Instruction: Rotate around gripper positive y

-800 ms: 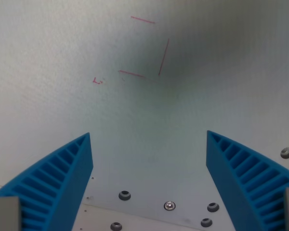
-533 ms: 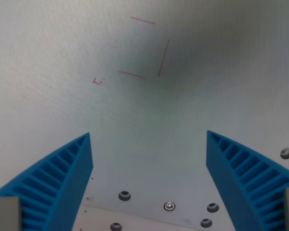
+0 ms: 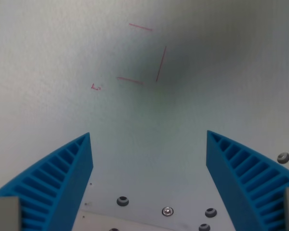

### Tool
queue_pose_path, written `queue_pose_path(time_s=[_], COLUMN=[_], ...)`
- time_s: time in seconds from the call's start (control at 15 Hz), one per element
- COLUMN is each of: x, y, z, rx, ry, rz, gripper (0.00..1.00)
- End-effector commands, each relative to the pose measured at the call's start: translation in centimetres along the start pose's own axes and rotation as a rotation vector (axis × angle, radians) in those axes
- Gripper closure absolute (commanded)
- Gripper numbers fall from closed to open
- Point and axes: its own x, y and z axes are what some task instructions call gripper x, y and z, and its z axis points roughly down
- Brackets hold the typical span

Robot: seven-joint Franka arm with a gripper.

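My gripper (image 3: 149,137) stands open above a pale white table surface (image 3: 62,53), with nothing between its two blue ribbed fingers (image 3: 62,178). The second blue finger (image 3: 241,173) rises from the wrist view's lower right. Thin red pen lines (image 3: 156,65) form part of a square on the surface, ahead of the fingertips toward the top of the view. A small red mark (image 3: 96,87) sits to the left of those lines.
Several metal screws (image 3: 167,211) and holes lie in the surface between the fingers near the bottom edge. Another screw (image 3: 283,157) sits at the wrist view's right edge. A soft dark shadow (image 3: 183,57) covers the upper middle.
The whole scene has slid slightly downward in the view, red lines and screws alike, so the camera has moved. The fingers keep the same spread.
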Motion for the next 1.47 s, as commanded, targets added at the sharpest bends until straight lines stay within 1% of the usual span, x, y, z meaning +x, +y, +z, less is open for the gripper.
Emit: queue_pose_path(time_s=[0.07,1.47], x=[-0.35,-0.35], y=[-0.12,-0.12], z=[-0.05,-0.05], rx=[0.005,0.005], ry=[0.138,0.383], rz=[0.0,0.0], gripper=[0.0,0.0])
